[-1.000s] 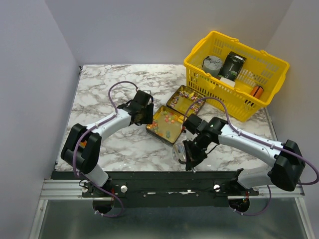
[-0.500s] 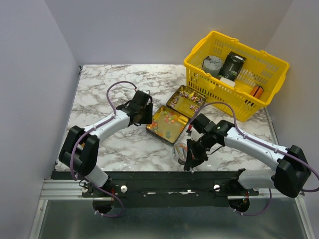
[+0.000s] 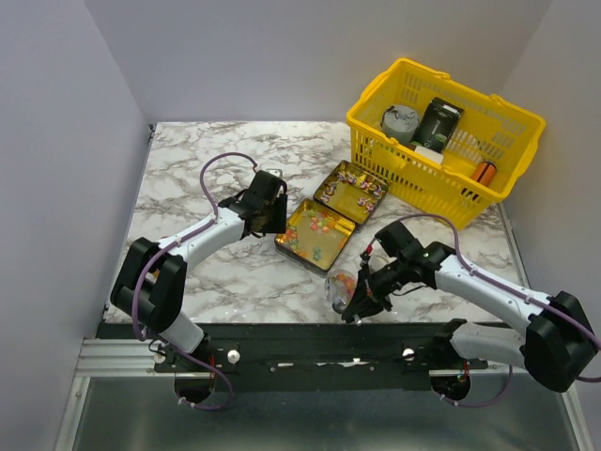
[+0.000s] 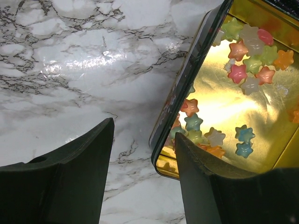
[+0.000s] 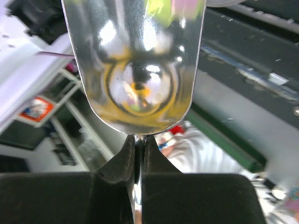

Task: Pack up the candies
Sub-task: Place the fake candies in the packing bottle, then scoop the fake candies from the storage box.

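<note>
An open gold tin lies mid-table in two halves, the front one holding small star-shaped candies in orange, pink, green, blue and white, the back one swirled candies. My left gripper is open at the tin's left side. In the left wrist view its jaws straddle the tin's dark wall, one finger above the candies and one above the marble. My right gripper is shut on the handle of a shiny metal scoop near the table's front edge. In the right wrist view the scoop fills the top above the closed gripper.
A yellow basket stands at the back right, holding a round tin, a black package and an orange cylinder. The black front rail runs just below the scoop. White walls enclose the marble table.
My right arm has turned its gripper and raised it a little, while the scoop stays near the front edge. The left arm has barely moved.
</note>
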Controlling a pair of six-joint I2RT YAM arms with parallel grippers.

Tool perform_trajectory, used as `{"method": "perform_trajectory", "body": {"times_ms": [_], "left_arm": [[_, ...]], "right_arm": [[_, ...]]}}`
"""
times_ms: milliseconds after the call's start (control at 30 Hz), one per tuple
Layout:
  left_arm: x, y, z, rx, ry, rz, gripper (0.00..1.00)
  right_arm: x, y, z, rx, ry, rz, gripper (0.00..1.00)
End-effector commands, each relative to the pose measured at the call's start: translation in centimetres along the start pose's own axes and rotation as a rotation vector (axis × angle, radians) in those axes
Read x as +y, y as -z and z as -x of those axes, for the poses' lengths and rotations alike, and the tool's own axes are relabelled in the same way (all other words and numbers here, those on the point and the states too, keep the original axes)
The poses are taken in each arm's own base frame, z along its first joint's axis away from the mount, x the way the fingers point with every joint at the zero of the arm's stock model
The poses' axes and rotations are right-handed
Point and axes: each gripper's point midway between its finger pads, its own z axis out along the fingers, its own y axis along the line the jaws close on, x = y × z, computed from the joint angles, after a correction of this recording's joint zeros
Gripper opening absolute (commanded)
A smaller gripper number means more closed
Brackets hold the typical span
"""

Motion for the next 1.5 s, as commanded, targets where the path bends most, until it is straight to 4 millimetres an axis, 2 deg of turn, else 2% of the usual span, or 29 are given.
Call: {"method": "perform_trajectory", "body": {"times_ms": [0,267,433,600,633,800,833,867,967,1000,1033,1067,1100,1167,1233,1333,1400,1467], "left_arm": [[0.8,0.5,0.6,-0.037,0.005,0.03,0.65],[0.8,0.5,0.7,-0.041,0.004,0.033,0.65],[0.8,0.4,0.7,-0.041,0.005,0.037,0.65],[0.7,0.2,0.6,-0.036,0.003,0.032,0.65],[0.7,0.2,0.6,-0.032,0.001,0.032,0.65],[0.6,0.0,0.2,-0.017,0.002,0.023,0.65],[0.6,0.1,0.2,-0.017,0.001,0.023,0.65],[0.6,0.2,0.2,-0.019,0.001,0.023,0.65],[0.6,0.4,0.2,-0.021,0.0,0.023,0.65],[0.6,0.4,0.2,-0.02,-0.002,0.021,0.65],[0.6,0.4,0.3,-0.021,-0.001,0.019,0.65],[0.5,0.4,0.3,-0.02,-0.001,0.017,0.65],[0.5,0.4,0.2,-0.017,0.0,0.015,0.65],[0.5,0.4,0.2,-0.014,0.002,0.014,0.65],[0.4,0.6,0.4,-0.02,0.002,0.014,0.66],[0.1,1.9,1.5,-0.054,0.007,-0.008,0.66],[-0.6,3.3,2.8,-0.08,0.006,-0.049,0.71],[-1.8,4.9,4.2,-0.112,0.003,-0.116,0.8]], "right_arm": [[2.7,1.0,-0.6,0.046,-0.059,0.143,0.0],[3.0,1.6,-0.8,0.062,-0.196,0.234,0.0],[3.9,2.2,-1.3,0.081,-0.273,0.295,0.0],[5.4,3.0,-1.5,0.08,-0.24,0.328,0.01],[6.1,3.4,-1.6,0.072,-0.181,0.34,0.0],[7.1,3.4,-0.6,0.032,-0.104,0.254,0.01],[7.0,3.4,-0.3,0.015,-0.036,0.232,0.0],[7.8,3.9,-0.2,-0.009,-0.018,0.204,0.0],[6.9,3.7,1.5,-0.055,0.04,0.058,0.0],[7.8,3.9,2.6,-0.072,0.063,0.019,0.0],[7.8,4.1,3.1,-0.088,0.131,-0.019,0.0],[6.9,4.2,3.7,-0.102,0.115,-0.097,0.0],[7.9,4.6,4.3,-0.124,0.159,-0.109,0.0],[6.6,4.4,6.1,-0.134,0.184,-0.215,0.0],[6.5,4.5,7.7,-0.154,0.238,-0.278,0.0],[5.2,5.1,9.5,-0.204,0.29,-0.393,0.0],[4.6,5.4,10.6,-0.242,0.322,-0.444,0.0],[4.7,5.3,11.2,-0.262,0.399,-0.465,0.0]]}}
